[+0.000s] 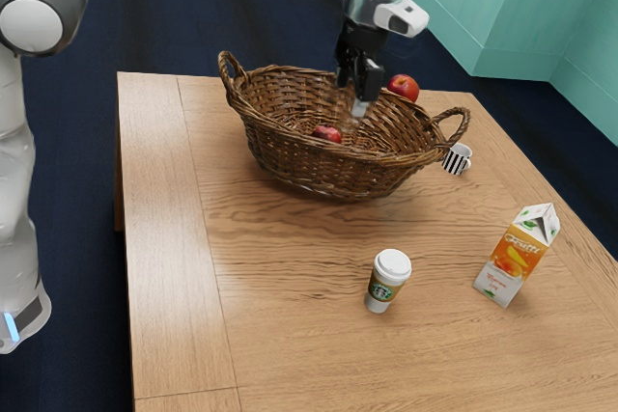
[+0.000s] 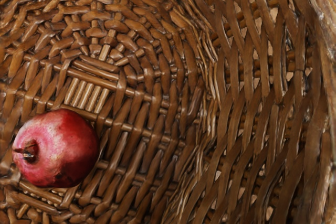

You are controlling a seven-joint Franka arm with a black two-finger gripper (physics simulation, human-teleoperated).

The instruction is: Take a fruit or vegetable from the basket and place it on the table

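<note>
Red pomegranate point(image 2: 56, 148), stem end showing, resting on woven floor of brown wicker basket point(image 2: 257, 98); slatted side rising beside.

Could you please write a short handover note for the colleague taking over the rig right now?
Gripper: the black two-finger gripper hangs over the brown woven wicker basket; I see nothing held in it.
Job's things: a round red pomegranate-like fruit lies on the basket's floor. Another round red fruit shows beyond the far rim; what it rests on is hidden.
Done: gripper brought over the basket.
Left: grasp the fruit inside, lift it clear, set it on the light wooden table.
</note>
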